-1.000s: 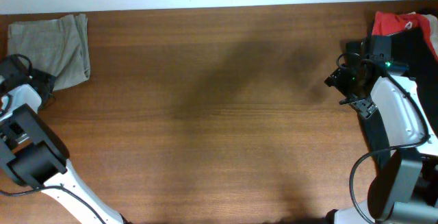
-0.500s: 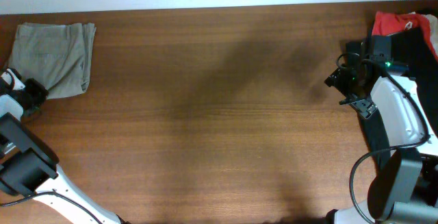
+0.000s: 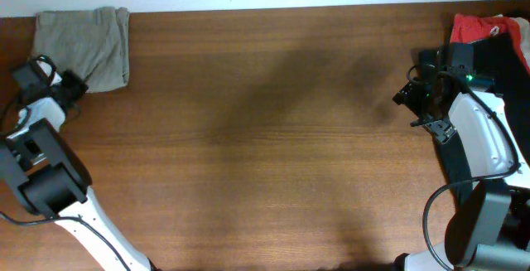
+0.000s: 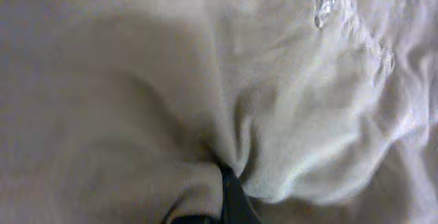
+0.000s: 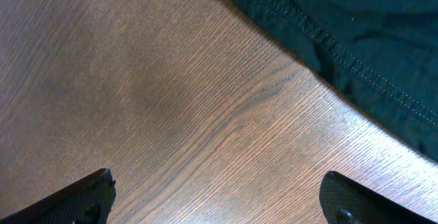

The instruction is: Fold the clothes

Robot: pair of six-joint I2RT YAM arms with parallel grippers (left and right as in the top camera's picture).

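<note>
My left fingers (image 4: 231, 200), nearer, pinch the khaki shorts (image 3: 87, 43) lying toward 1 o'clock, while the right fingers (image 5: 89, 191) gape empty.

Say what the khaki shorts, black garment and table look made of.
The khaki shorts: likely cotton twill, matte, fine weave, creases. The black garment: woven fabric, matte, stitched seams; fibre unclear. The table: wood or wood-look laminate, grain, slight sheen.

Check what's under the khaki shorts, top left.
Only the wooden table shows around the khaki shorts; nothing pokes out. The folded cloth covers whatever lies beneath, and the left hand grips one edge.
</note>
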